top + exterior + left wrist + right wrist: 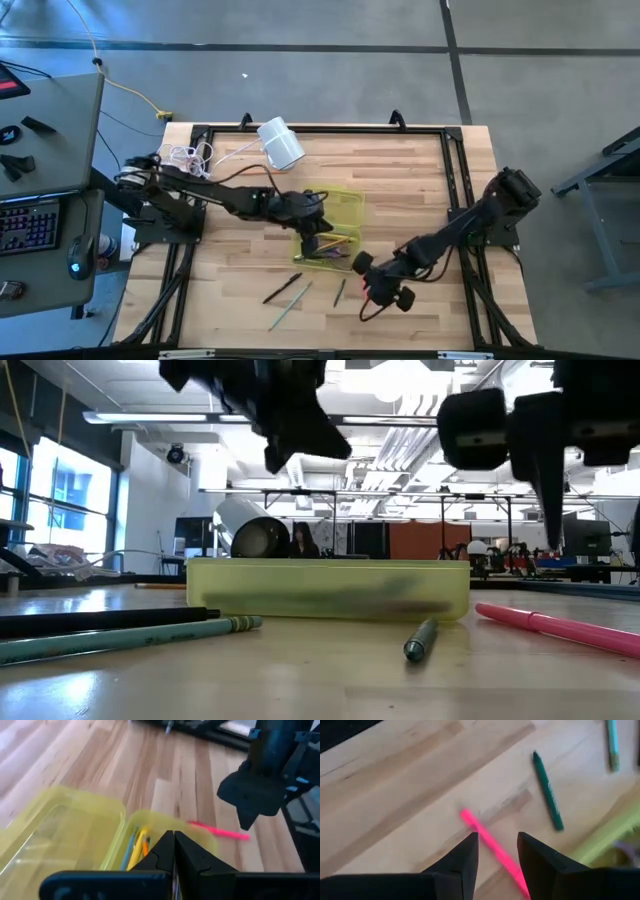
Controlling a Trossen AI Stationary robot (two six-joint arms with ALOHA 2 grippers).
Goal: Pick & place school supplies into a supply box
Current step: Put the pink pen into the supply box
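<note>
The yellow-green supply box point(345, 205) lies open on the table, with yellow and orange pencils point(139, 842) in its tray. My left gripper point(318, 237) hovers shut above the tray point(173, 845). On the wood near the box lie a pink pen point(487, 837), a green pen point(547, 790), a teal pencil point(290, 305) and a black pen point(282, 288). My right gripper point(497, 852) is open above the pink pen, one finger on either side of it, clear of the table point(545, 460). Scissors with purple handles lie in the tray too.
A white cylinder point(280, 143) and a coiled white cord point(190, 157) lie near the table's far left corner. A black frame point(455, 170) rims the tabletop. Bare wood point(400, 190) lies right of the box. A desk with a keyboard point(30, 225) stands left of the table.
</note>
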